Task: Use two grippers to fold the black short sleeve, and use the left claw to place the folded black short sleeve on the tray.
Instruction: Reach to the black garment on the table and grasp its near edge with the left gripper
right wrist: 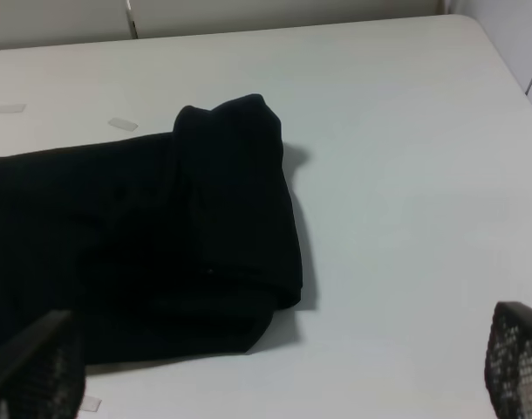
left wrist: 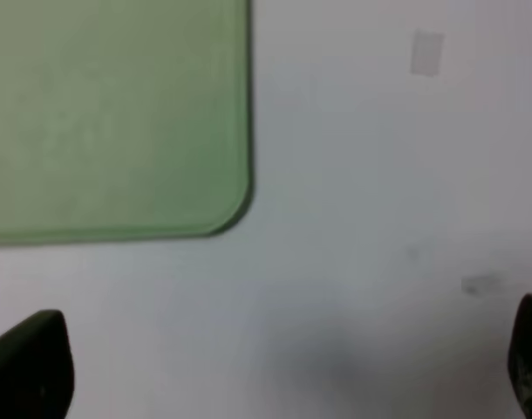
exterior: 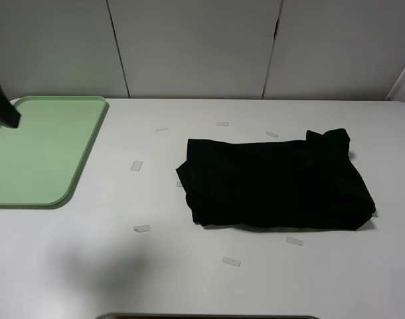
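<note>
Left fingers (left wrist: 30,367) stand wide apart over the white surface (left wrist: 362,218), gripping nothing, beside a rounded corner of the green tray (left wrist: 118,113). Right fingers (right wrist: 35,371) are likewise spread and unloaded, near the black shirt (right wrist: 161,236). The shirt lies folded into a thick, rough rectangle right of the surface's centre, one end doubled over in a rumpled flap. It is well apart from the tray at far left. Pale tape strips (exterior: 142,228) lie around it.

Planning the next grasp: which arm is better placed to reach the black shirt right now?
Right. The right gripper, open, looks straight onto the black short sleeve; the left gripper hangs by the tray corner, no shirt in its view.
</note>
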{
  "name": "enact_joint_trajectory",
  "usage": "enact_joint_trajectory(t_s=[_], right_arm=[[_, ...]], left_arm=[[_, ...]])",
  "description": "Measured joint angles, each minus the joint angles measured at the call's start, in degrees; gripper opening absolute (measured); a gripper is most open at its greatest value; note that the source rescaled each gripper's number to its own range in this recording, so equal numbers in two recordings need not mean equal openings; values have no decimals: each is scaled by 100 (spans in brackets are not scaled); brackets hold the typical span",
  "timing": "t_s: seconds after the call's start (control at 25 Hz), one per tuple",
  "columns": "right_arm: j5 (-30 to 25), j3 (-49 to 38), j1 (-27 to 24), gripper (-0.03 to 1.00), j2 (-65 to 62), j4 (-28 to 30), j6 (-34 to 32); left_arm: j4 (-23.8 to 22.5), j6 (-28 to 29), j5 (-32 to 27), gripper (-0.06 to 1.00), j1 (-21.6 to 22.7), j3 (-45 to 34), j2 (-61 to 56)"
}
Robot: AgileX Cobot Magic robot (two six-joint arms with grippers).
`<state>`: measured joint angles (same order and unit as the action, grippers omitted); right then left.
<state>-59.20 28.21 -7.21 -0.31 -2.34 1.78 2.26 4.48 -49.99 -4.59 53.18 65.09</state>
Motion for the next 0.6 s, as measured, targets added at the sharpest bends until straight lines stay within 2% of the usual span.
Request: enact_joint_trajectory(t_s=[0.24,0.4,0.6], right_arm=[[0,0,0,100,0,0,0],[0,0,0,100,0,0,0],[0,0,0,100,0,0,0]], left_arm=[[23,476,858,100,-1041,409,1421],[25,904,1222,100,-1660,772,2326],[35,1254,1416,100,-2223,1320,3324]])
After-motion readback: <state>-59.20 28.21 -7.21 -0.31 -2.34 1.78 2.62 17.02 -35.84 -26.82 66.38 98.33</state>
